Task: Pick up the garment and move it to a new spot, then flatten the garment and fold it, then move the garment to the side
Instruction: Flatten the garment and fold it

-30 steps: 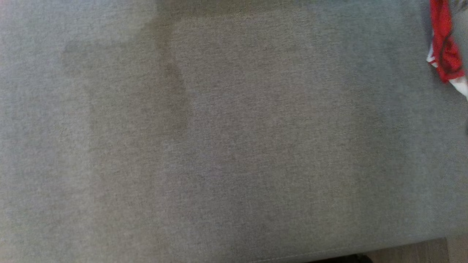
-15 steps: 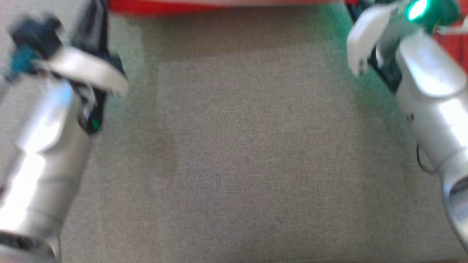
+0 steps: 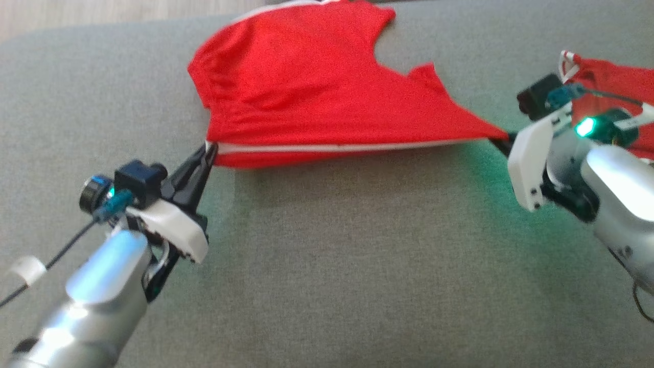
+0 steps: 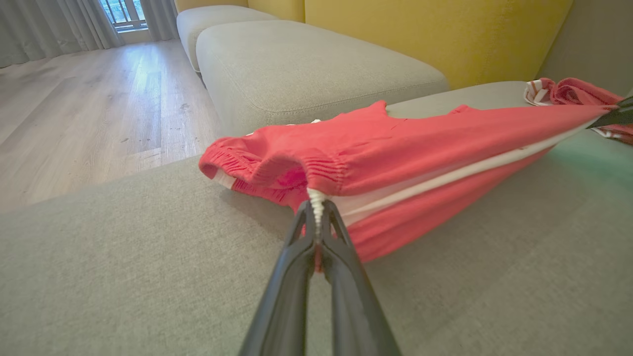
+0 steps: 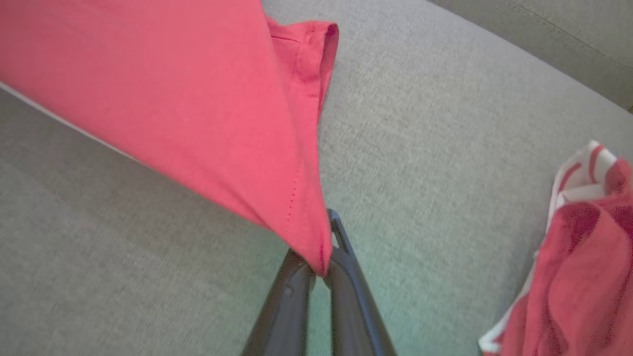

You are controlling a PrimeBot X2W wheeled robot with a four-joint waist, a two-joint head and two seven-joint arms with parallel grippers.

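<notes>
Head view: the red garment (image 3: 317,97) is stretched between the left gripper (image 3: 207,153) and right gripper (image 3: 503,139) near the grey cushion's (image 3: 357,266) far edge, its top cut off by the frame and bare cushion on the near side. Left wrist view: the left gripper is clamped on the white-striped waistband corner. Right wrist view: the right gripper pinches a hem corner, its tips hidden by cloth, with a second red garment (image 5: 583,277) nearby, partly cut off.

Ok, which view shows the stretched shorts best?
Head view: nearly the whole shorts, spread wide from above. Left wrist view shows them end-on from the pinched waistband; right wrist view shows just one pinched leg corner.
</notes>
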